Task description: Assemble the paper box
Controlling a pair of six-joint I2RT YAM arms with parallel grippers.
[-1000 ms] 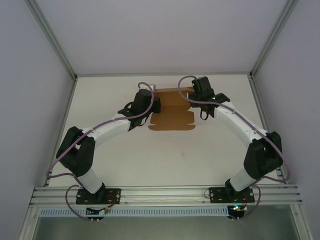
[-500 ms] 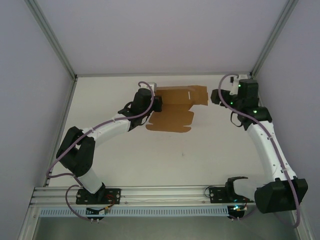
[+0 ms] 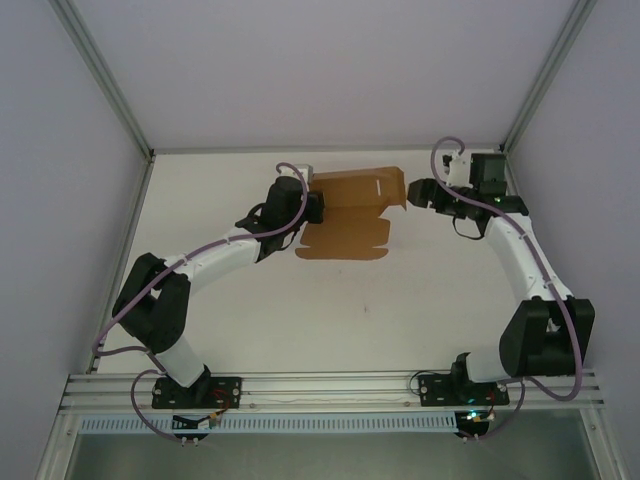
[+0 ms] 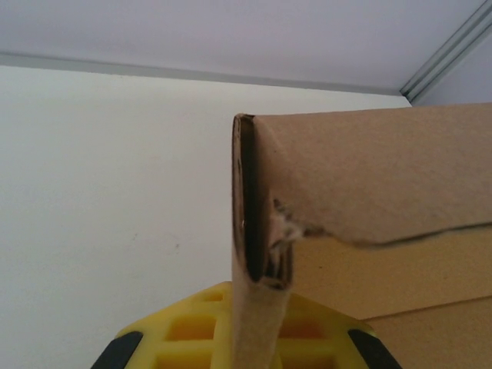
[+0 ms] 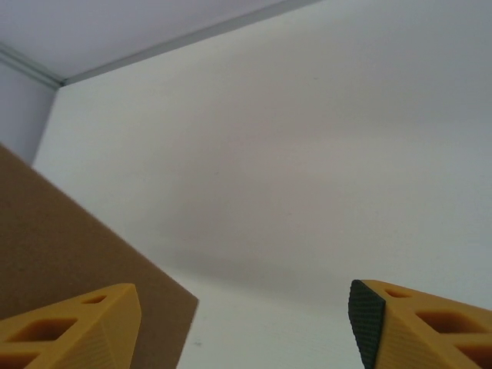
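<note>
White bench [image 3: 330, 320] spread wide, both arms reaching toward its far end. The brown paper box [image 3: 345, 225], a die-cut sheet, lies at the far middle of the bench, with its left edge folded up. Left arm [image 3: 220, 255] is at that left edge, left jaws clamped tight on the folded cardboard. Right arm [image 3: 520, 250] sits just off the sheet's right edge, right jaws spread apart, holding nothing, cardboard close beside one finger.

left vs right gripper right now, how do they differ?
The left gripper is shut on the paper box at its left edge; the right gripper is open. The left pinches cardboard between its fingers; the right has nothing between its own. Both have yellow fingers.
</note>
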